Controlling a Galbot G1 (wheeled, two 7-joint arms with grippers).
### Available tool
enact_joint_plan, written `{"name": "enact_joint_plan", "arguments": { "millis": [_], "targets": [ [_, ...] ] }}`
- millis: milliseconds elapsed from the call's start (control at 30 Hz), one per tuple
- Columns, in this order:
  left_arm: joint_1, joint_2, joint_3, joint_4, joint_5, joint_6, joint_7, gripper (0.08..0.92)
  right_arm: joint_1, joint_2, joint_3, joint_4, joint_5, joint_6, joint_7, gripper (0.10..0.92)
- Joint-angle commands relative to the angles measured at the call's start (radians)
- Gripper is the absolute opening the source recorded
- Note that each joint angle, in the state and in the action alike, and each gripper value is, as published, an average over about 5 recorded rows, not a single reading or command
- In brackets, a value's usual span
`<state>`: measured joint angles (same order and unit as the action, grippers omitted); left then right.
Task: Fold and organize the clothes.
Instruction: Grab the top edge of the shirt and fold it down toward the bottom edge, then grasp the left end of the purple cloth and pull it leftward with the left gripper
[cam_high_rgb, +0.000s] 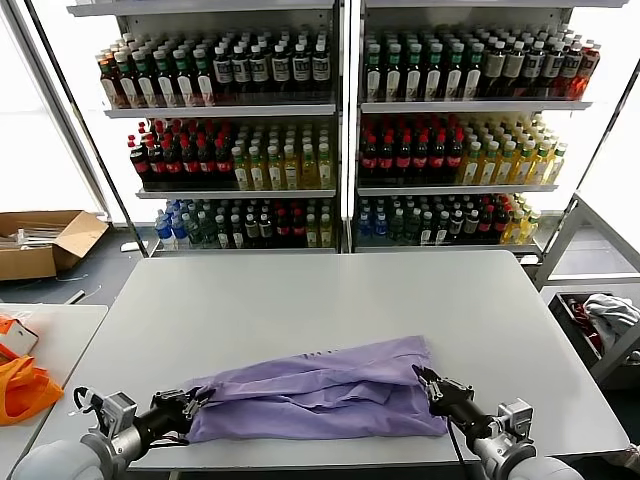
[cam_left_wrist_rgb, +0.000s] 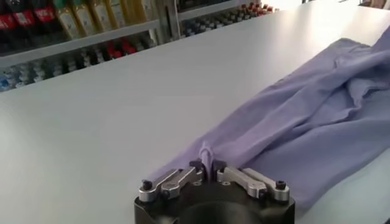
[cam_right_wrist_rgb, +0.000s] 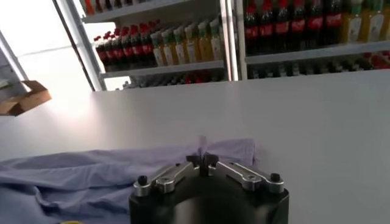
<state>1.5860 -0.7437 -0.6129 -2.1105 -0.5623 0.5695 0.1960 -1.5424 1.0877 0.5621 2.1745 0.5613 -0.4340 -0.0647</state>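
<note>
The lavender T-shirt (cam_high_rgb: 320, 390) lies bunched lengthwise near the front edge of the grey table (cam_high_rgb: 320, 300), its printed front hidden in the folds. My left gripper (cam_high_rgb: 198, 398) is shut on the shirt's left end; the left wrist view shows a pinch of fabric (cam_left_wrist_rgb: 206, 153) between its closed fingers (cam_left_wrist_rgb: 207, 167). My right gripper (cam_high_rgb: 428, 383) is shut on the shirt's right end; the right wrist view shows a thin fold of shirt (cam_right_wrist_rgb: 202, 145) rising from its closed fingers (cam_right_wrist_rgb: 202, 161). The shirt (cam_right_wrist_rgb: 91, 179) spreads away across the table in that view.
Shelves of bottled drinks (cam_high_rgb: 340, 130) stand behind the table. Bright orange fabric (cam_high_rgb: 22, 385) lies on a side table at the left. A cardboard box (cam_high_rgb: 45, 240) sits on the floor at the left. A bin with white-grey cloth (cam_high_rgb: 605, 320) stands at the right.
</note>
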Motion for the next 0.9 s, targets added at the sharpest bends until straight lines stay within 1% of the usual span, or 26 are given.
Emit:
{"name": "enact_joint_plan", "arguments": {
  "millis": [33,100,167,267,333,467,567,633,700,833,900],
  "targets": [
    [0.029,-0.010,-0.131,-0.073,-0.048,0.007,-0.025,0.259,-0.018,0.012,0.041,0.044,-0.047,0.118,0.017,0.327],
    [0.023,-0.016,-0.160,-0.096,-0.090,0.004,-0.065,0.320,0.002,0.018,0.057,0.044,-0.075,0.167,-0.005,0.379],
    [0.018,-0.046,-0.159,-0.123,-0.125,-0.009,-0.139,0.381,0.015,0.036,0.079,0.042,-0.108,0.218,-0.035,0.440],
    [0.031,-0.131,-0.101,-0.159,-0.133,-0.068,-0.275,0.467,0.005,0.072,0.113,0.044,-0.147,0.290,-0.080,0.526],
    [0.052,-0.198,-0.048,-0.168,-0.119,-0.114,-0.345,0.519,-0.017,0.090,0.125,0.048,-0.172,0.321,-0.099,0.587],
    [0.095,-0.323,0.055,-0.153,-0.038,-0.172,-0.443,0.641,-0.064,0.118,0.136,0.076,-0.233,0.328,-0.092,0.700],
    [0.117,-0.392,0.104,-0.116,0.075,-0.201,-0.495,0.727,-0.086,0.134,0.140,0.103,-0.247,0.318,-0.085,0.778],
    [0.121,-0.428,0.127,-0.089,0.125,-0.200,-0.532,0.772,-0.093,0.142,0.141,0.106,-0.253,0.316,-0.082,0.809],
    [0.115,-0.451,0.144,-0.064,0.148,-0.192,-0.567,0.807,-0.099,0.148,0.142,0.101,-0.260,0.319,-0.080,0.818],
    [0.088,-0.468,0.155,-0.020,0.153,-0.169,-0.633,0.821,-0.114,0.156,0.146,0.098,-0.262,0.326,-0.082,0.822],
    [0.080,-0.470,0.159,-0.008,0.150,-0.159,-0.652,0.822,-0.119,0.157,0.148,0.100,-0.261,0.329,-0.084,0.823]
  ]
}}
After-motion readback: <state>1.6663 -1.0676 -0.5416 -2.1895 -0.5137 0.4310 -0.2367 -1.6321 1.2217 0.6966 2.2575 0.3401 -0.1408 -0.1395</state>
